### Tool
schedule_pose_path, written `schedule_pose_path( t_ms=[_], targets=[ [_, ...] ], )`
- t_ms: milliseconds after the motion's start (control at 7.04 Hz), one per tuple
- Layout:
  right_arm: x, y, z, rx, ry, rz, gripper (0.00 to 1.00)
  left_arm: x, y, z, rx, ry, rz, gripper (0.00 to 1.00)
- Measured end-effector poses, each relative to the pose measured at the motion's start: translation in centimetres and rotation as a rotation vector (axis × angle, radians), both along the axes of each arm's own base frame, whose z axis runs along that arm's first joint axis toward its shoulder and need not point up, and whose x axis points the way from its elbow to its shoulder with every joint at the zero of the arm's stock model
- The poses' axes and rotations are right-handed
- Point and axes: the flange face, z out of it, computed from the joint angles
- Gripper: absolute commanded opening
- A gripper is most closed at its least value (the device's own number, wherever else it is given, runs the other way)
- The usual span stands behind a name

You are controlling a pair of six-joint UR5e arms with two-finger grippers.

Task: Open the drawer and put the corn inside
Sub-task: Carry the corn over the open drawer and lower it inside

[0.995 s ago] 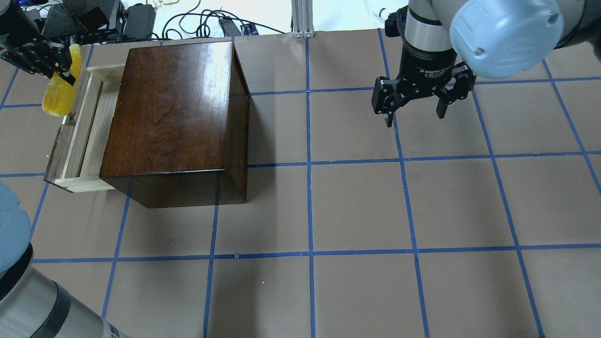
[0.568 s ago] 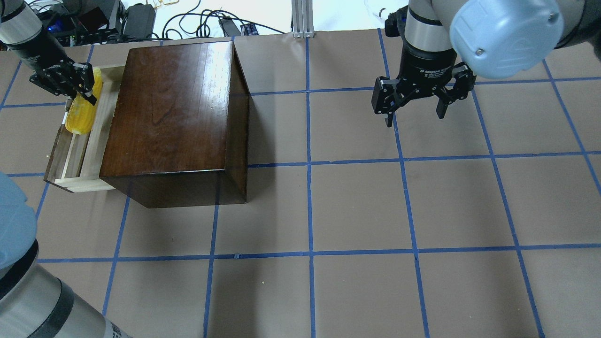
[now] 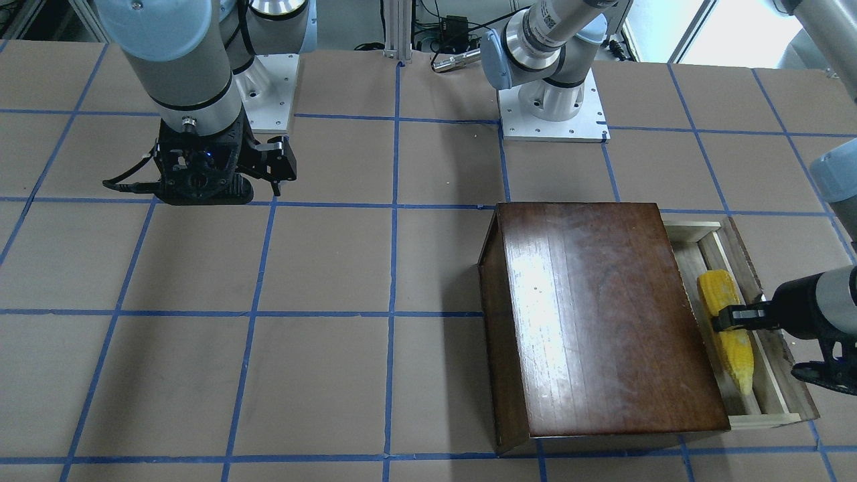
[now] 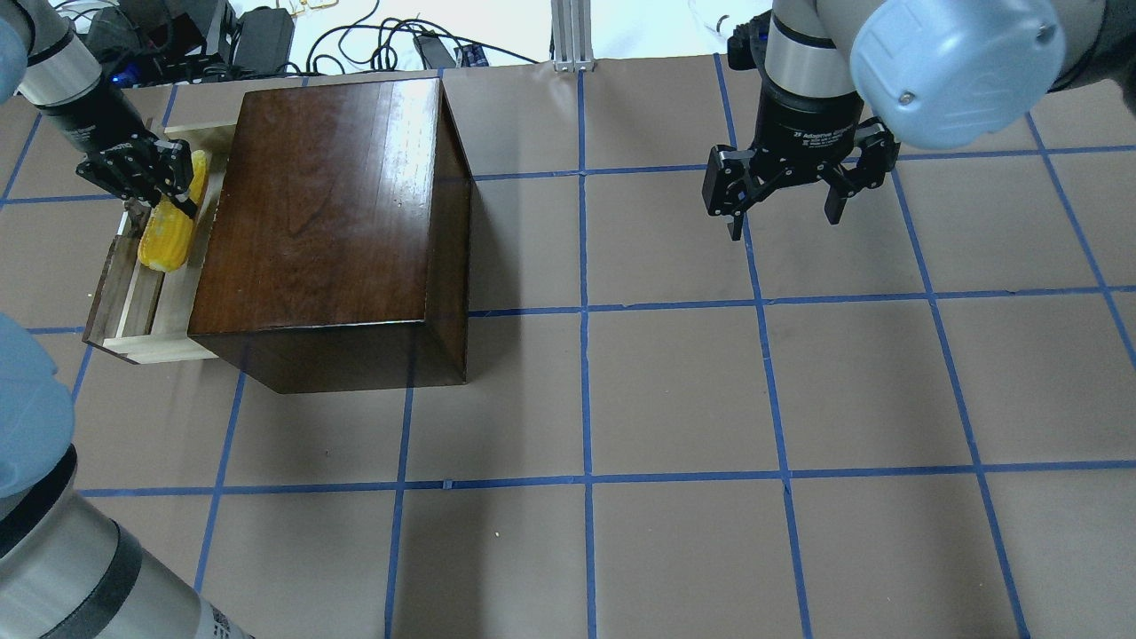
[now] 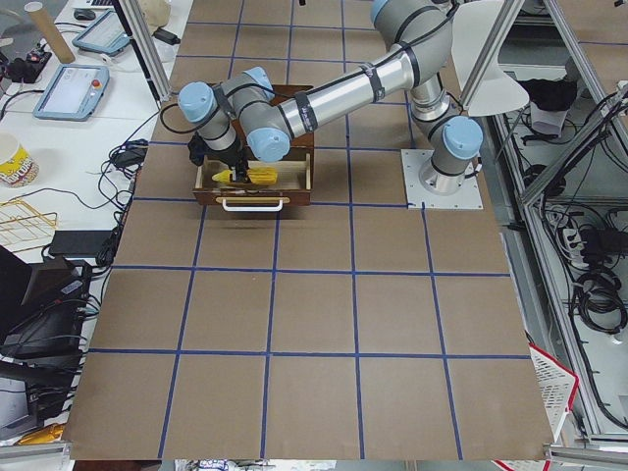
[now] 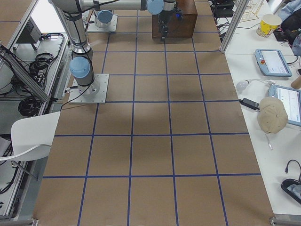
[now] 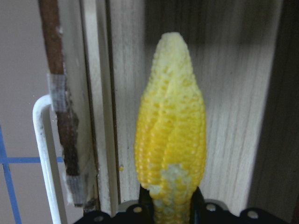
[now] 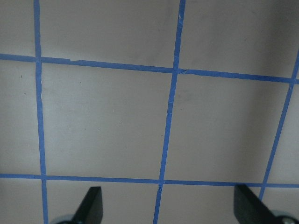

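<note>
Left hand clamps the corn, holding it lengthwise inside the open drawer.

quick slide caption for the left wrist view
The left gripper holds the corn over the open drawer, above its pale wood floor.

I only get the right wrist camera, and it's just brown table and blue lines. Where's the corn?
Observer: The corn is held in the left tool, over the pulled-out drawer.
Operator: Which way is it pointing?
Observer: In the left wrist view the tool is shut around its middle, and the pale tip runs along the drawer's wooden floor.
Operator: Is my tool near it?
Observer: No. The right tool hangs open over the table, on the other side of the dark box.
</note>
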Motion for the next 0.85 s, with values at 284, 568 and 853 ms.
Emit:
schedule_pose_path(
  t_ms=[284,568,853],
  targets=[
    [0.0,0.0,0.0,0.0,0.0,0.0,1.0,-0.2,-0.7,-1.3,-0.019,0.036,0.033,0.0],
    [0.0,0.0,0.0,0.0,0.0,0.0,1.0,-0.3,-1.0,-1.9,-0.02,0.055,0.057,1.0],
    [0.0,0.0,0.0,0.0,0.0,0.0,1.0,-0.4,-0.8,-1.4,-0.021,0.05,0.057,1.0]
  ],
)
